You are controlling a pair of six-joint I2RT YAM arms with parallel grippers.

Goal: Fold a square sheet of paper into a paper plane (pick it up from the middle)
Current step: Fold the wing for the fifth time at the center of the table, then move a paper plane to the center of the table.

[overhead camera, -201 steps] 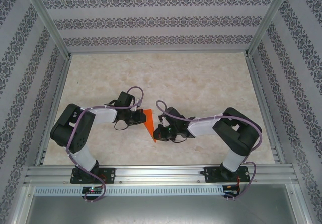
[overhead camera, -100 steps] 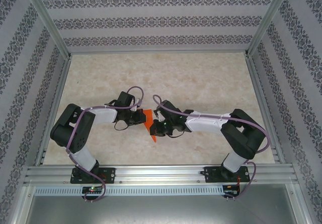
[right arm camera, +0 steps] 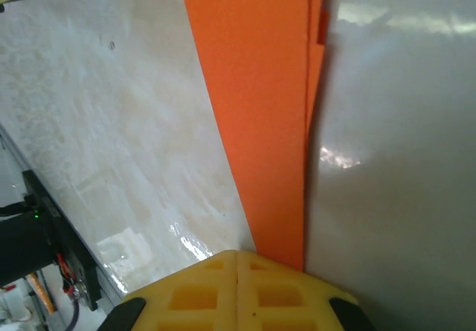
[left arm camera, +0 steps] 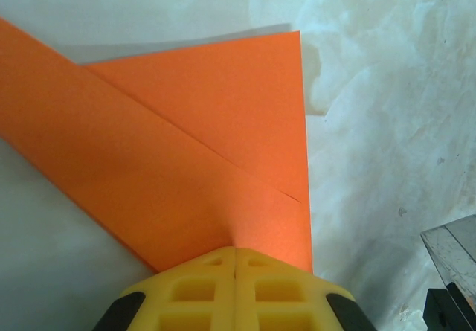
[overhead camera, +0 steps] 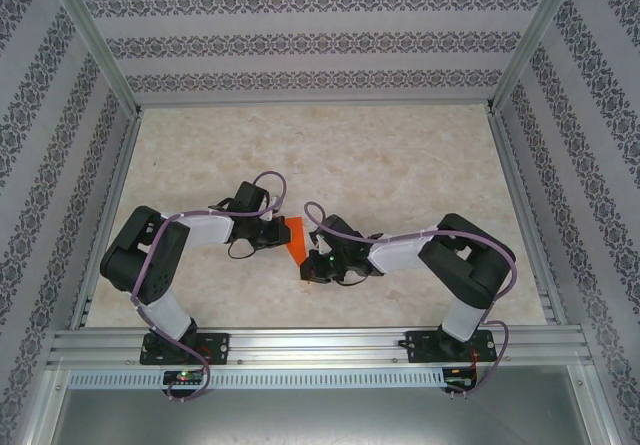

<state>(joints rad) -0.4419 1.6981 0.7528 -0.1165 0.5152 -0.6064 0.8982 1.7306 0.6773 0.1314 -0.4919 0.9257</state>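
Doubly pressing down the partly folded orange sheet of paper (overhead camera: 293, 236), near the middle of the surface (overhead camera: 400, 155) and between the two arms: pressing it from the left with jaws pressed together on the edge beside a diagonal flap (left arm camera: 216, 100) overlapping the layer beneath, and sliding along it from the right with jaws likewise shut and pressing near one end, appearing in the right wrist view as a long, narrow, layered band. The paper lying on the surface, not being held clear of it. Judging the step in hand as forming a lengthwise fold toward the dart shape. Doing it well: keeping one gripper fixed as an anchor, sliding the other slowly, lining up the long edges before pressing, sharpening the crease from the pressed end outward, and avoiding dragging the paper with the two grippers, for fear of tearing such thin paper or letting it slip.
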